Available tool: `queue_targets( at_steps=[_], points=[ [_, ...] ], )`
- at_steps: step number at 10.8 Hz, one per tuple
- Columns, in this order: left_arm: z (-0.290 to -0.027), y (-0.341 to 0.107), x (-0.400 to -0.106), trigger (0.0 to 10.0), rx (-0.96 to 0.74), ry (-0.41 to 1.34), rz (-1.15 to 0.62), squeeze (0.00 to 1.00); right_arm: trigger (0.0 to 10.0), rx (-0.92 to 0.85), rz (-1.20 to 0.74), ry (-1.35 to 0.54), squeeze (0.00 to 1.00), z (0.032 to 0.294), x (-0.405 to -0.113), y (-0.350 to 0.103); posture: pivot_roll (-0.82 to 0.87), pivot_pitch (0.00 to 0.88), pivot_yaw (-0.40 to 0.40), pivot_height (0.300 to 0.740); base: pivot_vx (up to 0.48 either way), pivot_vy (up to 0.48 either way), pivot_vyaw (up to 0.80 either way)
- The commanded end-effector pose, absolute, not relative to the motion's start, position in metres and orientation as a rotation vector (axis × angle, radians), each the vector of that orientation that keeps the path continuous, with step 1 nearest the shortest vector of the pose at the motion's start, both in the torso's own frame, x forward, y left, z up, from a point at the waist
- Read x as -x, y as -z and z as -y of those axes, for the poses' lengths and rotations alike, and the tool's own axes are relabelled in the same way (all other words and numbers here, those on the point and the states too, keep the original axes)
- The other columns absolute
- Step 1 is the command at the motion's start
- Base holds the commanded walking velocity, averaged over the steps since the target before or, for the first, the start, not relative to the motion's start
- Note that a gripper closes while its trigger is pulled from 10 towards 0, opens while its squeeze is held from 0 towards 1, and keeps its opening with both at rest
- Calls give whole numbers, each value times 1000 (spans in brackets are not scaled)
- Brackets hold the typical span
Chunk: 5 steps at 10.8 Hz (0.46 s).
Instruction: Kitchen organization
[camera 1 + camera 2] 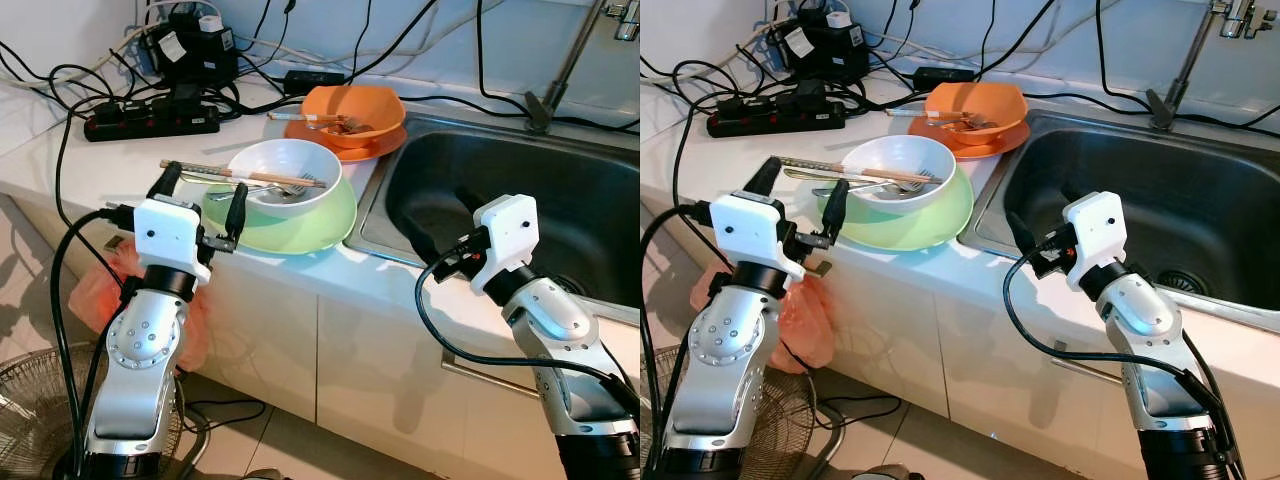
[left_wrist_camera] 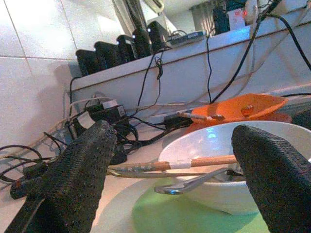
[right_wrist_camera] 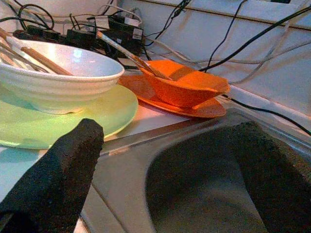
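A white bowl [image 1: 288,172] sits on a green plate [image 1: 306,228] near the counter's front edge. Wooden chopsticks [image 1: 240,174] and a fork [image 2: 194,181] lie across the bowl. Behind it an orange bowl [image 1: 352,106] with utensils rests on an orange plate [image 1: 352,148]. My left gripper [image 1: 201,197] is open just left of the green plate, fingers pointing at the bowl, nothing between them. Over the left rim of the steel sink [image 1: 520,190], my right gripper [image 1: 445,225] is open and holds nothing; in its wrist view the fingers [image 3: 58,179] frame the basin.
A black power strip [image 1: 150,118], adapters [image 1: 190,45] and many cables crowd the back left of the counter. The faucet [image 1: 560,70] rises behind the sink. Below the counter are white cabinet doors, an orange plastic bag [image 1: 105,290] and a floor fan [image 1: 30,400].
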<state>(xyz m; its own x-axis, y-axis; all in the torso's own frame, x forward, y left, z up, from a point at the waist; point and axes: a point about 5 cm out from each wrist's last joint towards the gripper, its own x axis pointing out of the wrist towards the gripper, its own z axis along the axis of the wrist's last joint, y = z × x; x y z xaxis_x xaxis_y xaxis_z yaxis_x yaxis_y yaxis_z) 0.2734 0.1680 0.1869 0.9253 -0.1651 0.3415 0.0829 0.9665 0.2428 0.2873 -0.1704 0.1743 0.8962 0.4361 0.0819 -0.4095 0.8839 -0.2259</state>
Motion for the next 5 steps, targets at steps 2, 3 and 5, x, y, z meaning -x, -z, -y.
queue_targets(
  at_steps=[2,3,5],
  points=[
    [-169,-172,-274,10000,-195,152,286,0,10000,217,120,-552,0,163,-282,-176,163,12,38,740,0,0,0],
    [-167,-167,-276,10000,-182,156,267,0,10000,222,103,-586,0,163,-280,-174,158,12,43,740,0,0,0],
    [-159,-165,-284,10000,-177,184,255,0,10000,224,108,-568,0,164,-282,-173,152,6,49,740,0,0,0]
  ],
)
